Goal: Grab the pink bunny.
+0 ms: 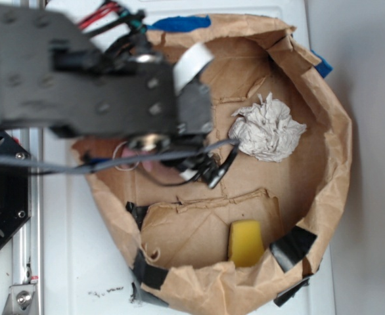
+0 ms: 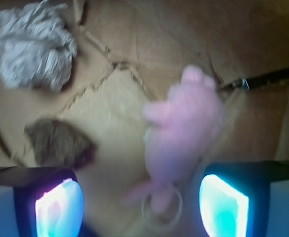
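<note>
Gripper hovering wide open, holding nothing, straddling bunny's loop end on the bag floor. Approach step underway; next needs lowering, then closing on bunny. Paper ball sitting farther off.

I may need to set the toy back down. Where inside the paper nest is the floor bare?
Bare floor lies between the white paper ball and the yellow sponge, toward the right paper wall. It is crowded at left, where the open gripper brackets the pink bunny and cables cross.
</note>
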Action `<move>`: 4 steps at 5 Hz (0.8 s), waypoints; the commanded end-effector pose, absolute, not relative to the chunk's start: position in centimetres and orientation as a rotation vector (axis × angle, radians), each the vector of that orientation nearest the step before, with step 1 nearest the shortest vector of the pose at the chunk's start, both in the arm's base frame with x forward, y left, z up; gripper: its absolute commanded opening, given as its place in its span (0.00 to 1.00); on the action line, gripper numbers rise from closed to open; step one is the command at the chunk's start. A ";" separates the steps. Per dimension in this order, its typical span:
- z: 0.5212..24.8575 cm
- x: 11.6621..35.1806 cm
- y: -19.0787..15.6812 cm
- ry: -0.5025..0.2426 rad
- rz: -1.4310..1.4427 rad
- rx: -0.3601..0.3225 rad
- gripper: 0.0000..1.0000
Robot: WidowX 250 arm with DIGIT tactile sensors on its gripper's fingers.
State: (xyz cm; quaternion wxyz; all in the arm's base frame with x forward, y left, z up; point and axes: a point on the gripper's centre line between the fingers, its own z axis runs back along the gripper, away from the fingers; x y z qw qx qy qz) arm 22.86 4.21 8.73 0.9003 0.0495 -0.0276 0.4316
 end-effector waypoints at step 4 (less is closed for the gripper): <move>9.2 23.1 5.5 -0.104 0.938 0.112 1.00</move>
